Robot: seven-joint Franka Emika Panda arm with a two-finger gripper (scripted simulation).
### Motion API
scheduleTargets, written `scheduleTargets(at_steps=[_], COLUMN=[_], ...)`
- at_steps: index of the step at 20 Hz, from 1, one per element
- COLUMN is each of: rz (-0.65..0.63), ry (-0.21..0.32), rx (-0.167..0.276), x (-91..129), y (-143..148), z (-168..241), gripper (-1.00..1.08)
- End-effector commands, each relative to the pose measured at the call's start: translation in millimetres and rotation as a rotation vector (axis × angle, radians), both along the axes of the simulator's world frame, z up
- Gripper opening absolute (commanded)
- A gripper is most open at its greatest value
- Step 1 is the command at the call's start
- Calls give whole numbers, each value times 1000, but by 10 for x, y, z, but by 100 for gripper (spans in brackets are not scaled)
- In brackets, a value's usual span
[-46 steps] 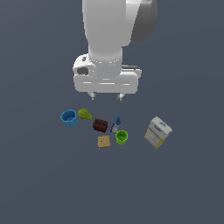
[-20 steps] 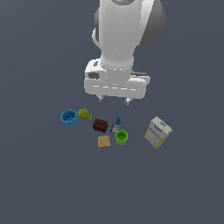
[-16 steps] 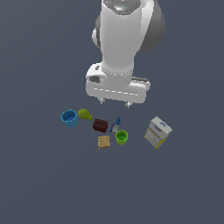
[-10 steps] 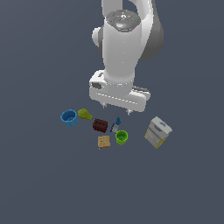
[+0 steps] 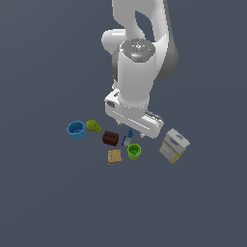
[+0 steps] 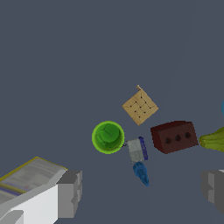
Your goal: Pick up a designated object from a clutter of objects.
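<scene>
on plain grey floor (image 5: pixel 43 202), clutter (image 5: pixel 111 138)

Only non-task thing in view: the table (image 5: pixel 46 205). Flat, matte, uniform dark slate grey with a bluish tint. In the exterior view it fills the frame from the exterior view's left to its right, in the same tone all over. Can't tell where the table stops and the backdrop starts. The wrist view shows the same table (image 6: pixel 52 48), seen from above: same dark grey, plain, with only very slight shading differences across it. It's the only supporting surface visible in either view.
</scene>
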State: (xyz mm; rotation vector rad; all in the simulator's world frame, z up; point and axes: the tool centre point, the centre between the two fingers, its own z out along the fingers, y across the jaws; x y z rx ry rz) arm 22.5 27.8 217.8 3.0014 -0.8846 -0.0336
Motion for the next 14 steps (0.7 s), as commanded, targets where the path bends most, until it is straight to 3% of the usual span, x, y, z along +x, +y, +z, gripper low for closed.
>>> scheduleTargets(at_steps=[1,14], rz=[-65,-394], ry=[-2,-13], rx=[1,1], x=[21,85], y=[25,139], z=[-106,-654], gripper=[100,100])
